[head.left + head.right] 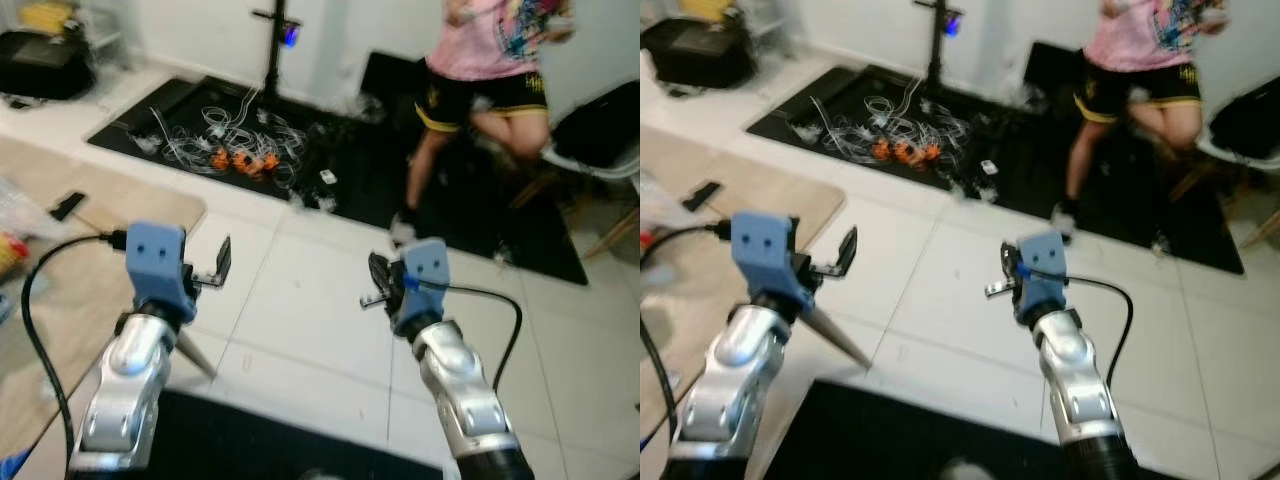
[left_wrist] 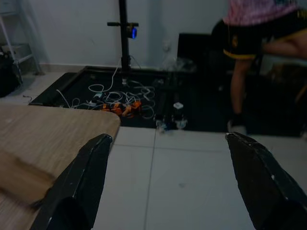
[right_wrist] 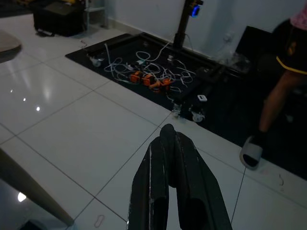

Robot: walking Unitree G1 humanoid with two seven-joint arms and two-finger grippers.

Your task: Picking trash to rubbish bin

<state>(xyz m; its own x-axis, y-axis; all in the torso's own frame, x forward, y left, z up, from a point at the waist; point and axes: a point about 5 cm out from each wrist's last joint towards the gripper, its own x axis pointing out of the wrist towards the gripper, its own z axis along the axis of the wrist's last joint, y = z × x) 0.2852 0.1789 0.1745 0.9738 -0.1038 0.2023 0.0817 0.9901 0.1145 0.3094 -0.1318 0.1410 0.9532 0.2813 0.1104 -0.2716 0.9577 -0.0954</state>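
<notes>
Floor [image 1: 300, 330]: white tiles, small reddish strings on them readable as trash; no rubbish bin identifiable.
Black mat [image 1: 200, 120]: tangled white cables and orange bits, well ahead.
Left gripper [image 1: 215, 268]: fingers wide apart, empty.
Right gripper [image 1: 377, 285]: fingers pressed together, holding nothing.
Progress: apparently not begun; finding, picking, binning all remain.

Caster wheels of black frame stand along near edge of black mat, well ahead of right gripper [image 1: 375, 283], between both grippers' lines. Wheels fixed to frame, upright, blurred. One white piece [image 3: 202, 97] on mat itself. Rubbish bin unidentifiable.
</notes>
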